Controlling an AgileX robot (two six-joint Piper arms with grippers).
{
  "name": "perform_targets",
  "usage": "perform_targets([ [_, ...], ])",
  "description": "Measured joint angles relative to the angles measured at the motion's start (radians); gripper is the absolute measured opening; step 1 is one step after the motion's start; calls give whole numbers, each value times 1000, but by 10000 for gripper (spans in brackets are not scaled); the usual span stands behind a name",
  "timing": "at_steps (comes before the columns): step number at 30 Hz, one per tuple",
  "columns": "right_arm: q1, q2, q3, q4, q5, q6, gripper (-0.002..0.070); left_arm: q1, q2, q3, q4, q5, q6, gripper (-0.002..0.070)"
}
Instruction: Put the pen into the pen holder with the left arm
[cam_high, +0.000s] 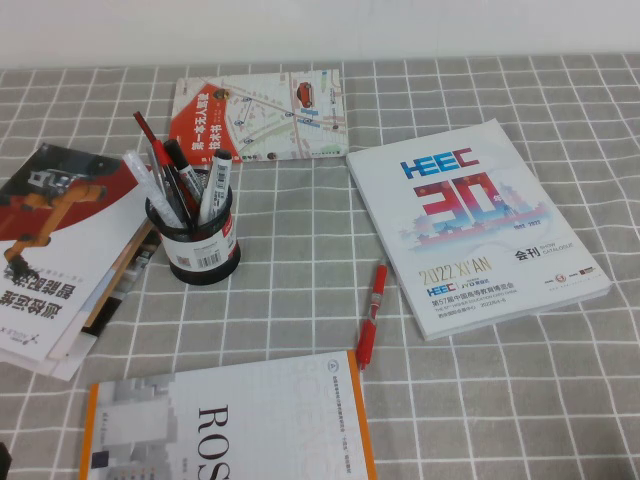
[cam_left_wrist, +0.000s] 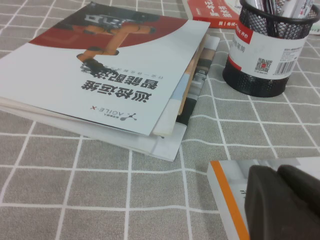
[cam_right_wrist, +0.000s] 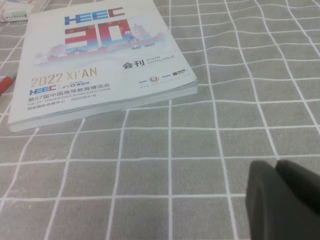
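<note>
A red pen (cam_high: 372, 312) lies flat on the checked cloth, between the white catalogue and the orange-edged book. Its end also shows in the right wrist view (cam_right_wrist: 5, 84). The black mesh pen holder (cam_high: 200, 240) stands left of the middle and holds several pens; it also shows in the left wrist view (cam_left_wrist: 260, 60). My left gripper (cam_left_wrist: 278, 171) is shut and empty, low over the orange-edged book's corner, far from the pen. My right gripper (cam_right_wrist: 276, 164) is shut and empty over bare cloth near the catalogue. Neither arm shows clearly in the high view.
A white HEEC catalogue (cam_high: 470, 230) lies right of the pen. An orange-edged book (cam_high: 230, 425) lies at the front. A stack of brochures (cam_high: 60, 250) lies left of the holder. A map booklet (cam_high: 260, 115) lies behind it.
</note>
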Motion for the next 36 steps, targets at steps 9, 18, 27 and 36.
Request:
perform_targets([
  [9, 0, 0, 0, 0, 0, 0, -15, 0, 0, 0, 0, 0, 0, 0],
  [18, 0, 0, 0, 0, 0, 0, -15, 0, 0, 0, 2, -17, 0, 0],
  [27, 0, 0, 0, 0, 0, 0, -15, 0, 0, 0, 3, -155, -107, 0],
  [36, 0, 0, 0, 0, 0, 0, -15, 0, 0, 0, -18, -298, -369, 0],
])
